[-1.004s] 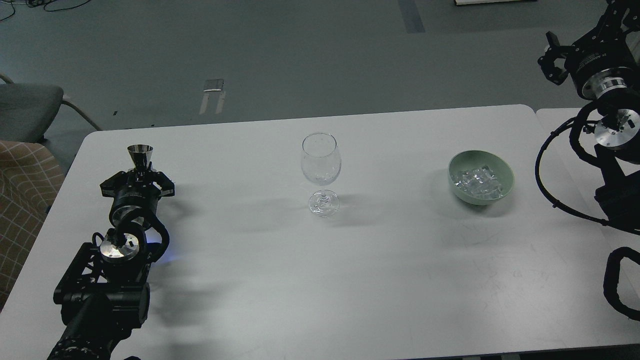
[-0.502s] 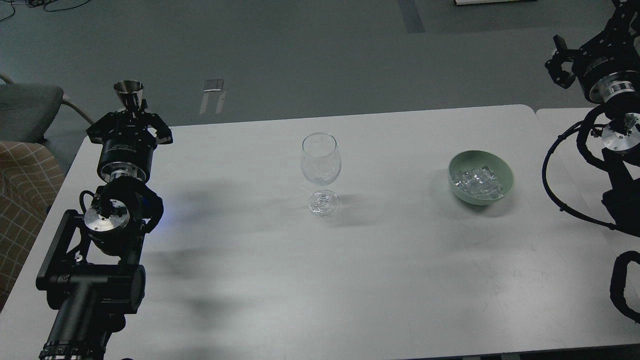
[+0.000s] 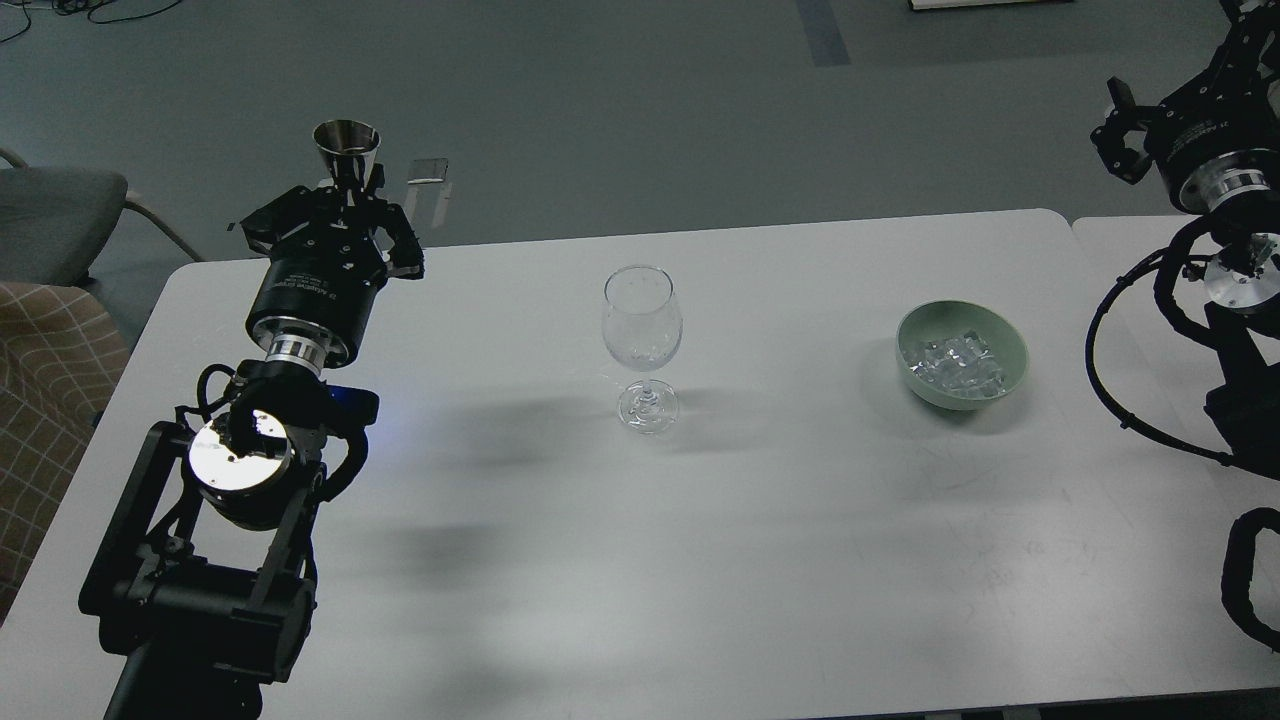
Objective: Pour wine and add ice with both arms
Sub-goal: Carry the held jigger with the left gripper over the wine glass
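My left gripper (image 3: 352, 192) is shut on a small steel measuring cup (image 3: 346, 148) and holds it upright, high above the table's far left part. Any wine in the cup is hidden from this angle. A clear stemmed wine glass (image 3: 642, 342) stands upright at the table's middle, to the right of the left gripper. A pale green bowl (image 3: 1008, 380) with several clear ice cubes (image 3: 952, 362) sits right of the glass. My right gripper (image 3: 1118, 128) is raised at the far right, beyond the table's edge; its fingers are dark and hard to tell apart.
The white table (image 3: 640, 560) joins a second white table (image 3: 1120, 250) at the right. A grey chair (image 3: 60, 215) and a checked cushion (image 3: 45, 370) stand left of the table. The grey floor lies beyond the far edge.
My left gripper has lifted the steel cup off the table and carried it up and to the right, toward the glass. My right gripper has stayed nearly in place.
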Action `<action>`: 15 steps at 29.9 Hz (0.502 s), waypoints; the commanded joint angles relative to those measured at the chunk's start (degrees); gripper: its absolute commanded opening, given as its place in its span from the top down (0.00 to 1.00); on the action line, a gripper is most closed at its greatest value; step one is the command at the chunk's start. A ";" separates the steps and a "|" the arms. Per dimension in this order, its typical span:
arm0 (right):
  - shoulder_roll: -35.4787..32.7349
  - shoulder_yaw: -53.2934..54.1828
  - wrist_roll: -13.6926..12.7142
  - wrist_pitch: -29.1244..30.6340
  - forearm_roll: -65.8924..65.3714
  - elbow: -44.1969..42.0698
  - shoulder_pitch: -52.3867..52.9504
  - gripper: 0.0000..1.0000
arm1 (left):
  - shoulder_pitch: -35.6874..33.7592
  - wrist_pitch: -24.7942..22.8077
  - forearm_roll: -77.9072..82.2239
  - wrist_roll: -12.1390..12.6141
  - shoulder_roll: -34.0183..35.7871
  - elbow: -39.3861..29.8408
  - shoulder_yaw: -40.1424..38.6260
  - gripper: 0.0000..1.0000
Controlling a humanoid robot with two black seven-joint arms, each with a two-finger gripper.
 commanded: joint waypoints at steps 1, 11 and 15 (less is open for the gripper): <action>-0.39 0.02 0.00 0.01 0.00 0.21 -0.09 0.00 | 0.21 0.01 1.21 -0.14 0.06 -0.66 2.14 0.94; -1.09 0.02 0.00 0.18 0.09 0.21 -0.79 0.00 | -0.49 -0.51 7.54 0.48 0.06 0.21 7.24 0.94; -1.09 0.11 0.00 0.18 0.09 0.21 -1.05 0.00 | -0.84 -0.78 7.72 0.57 -0.12 1.09 7.59 0.94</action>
